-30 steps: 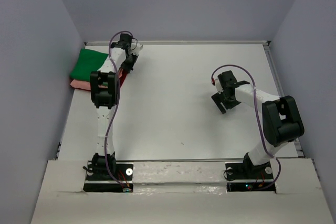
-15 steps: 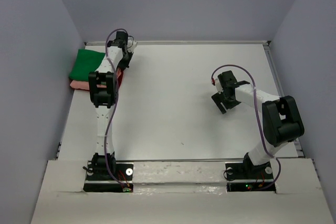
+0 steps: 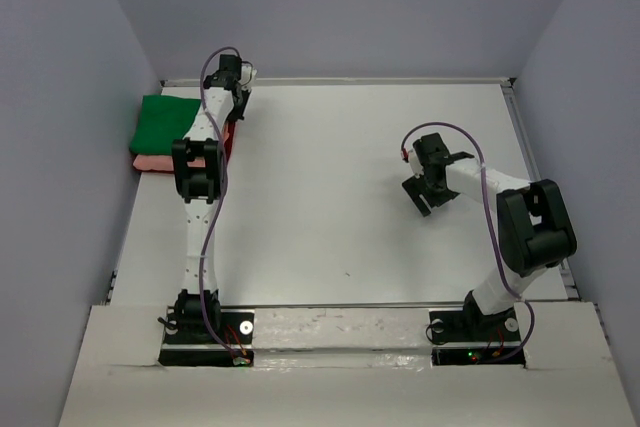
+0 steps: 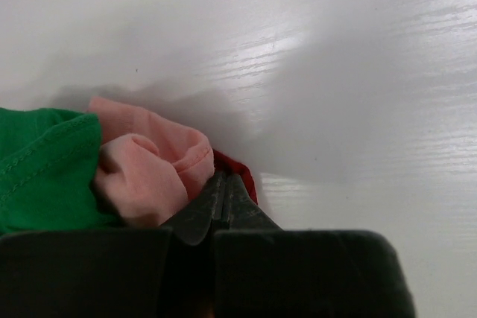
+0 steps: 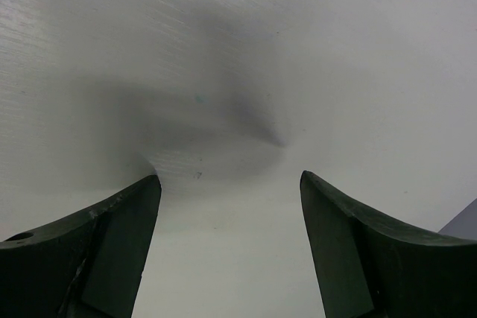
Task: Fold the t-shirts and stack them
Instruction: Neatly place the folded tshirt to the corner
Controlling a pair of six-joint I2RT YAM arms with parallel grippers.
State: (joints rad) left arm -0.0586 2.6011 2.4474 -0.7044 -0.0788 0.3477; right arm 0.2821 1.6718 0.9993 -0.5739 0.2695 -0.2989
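Observation:
The t-shirts lie stacked at the table's far left: a folded bright green one (image 3: 165,123) on top of a salmon-pink one (image 3: 152,161), with a bit of dark red cloth (image 3: 229,139) at the stack's right side. My left gripper (image 3: 234,119) is shut, its tips (image 4: 223,178) pressed against the pink folds (image 4: 149,165) and the red edge (image 4: 242,173), with no cloth visible between the jaws. The green shirt (image 4: 45,169) fills the left of that view. My right gripper (image 3: 426,192) hangs open over bare table, nothing between its fingers (image 5: 229,180).
The stack sits close to the grey left wall (image 3: 70,147). A raised rail (image 3: 380,80) runs along the table's back edge, and another down the right edge (image 3: 540,187). White tabletop (image 3: 330,177) spans between the two arms.
My left gripper has moved back and to the left against the stack, and the shirts have shifted slightly left toward the wall. The right arm has barely moved.

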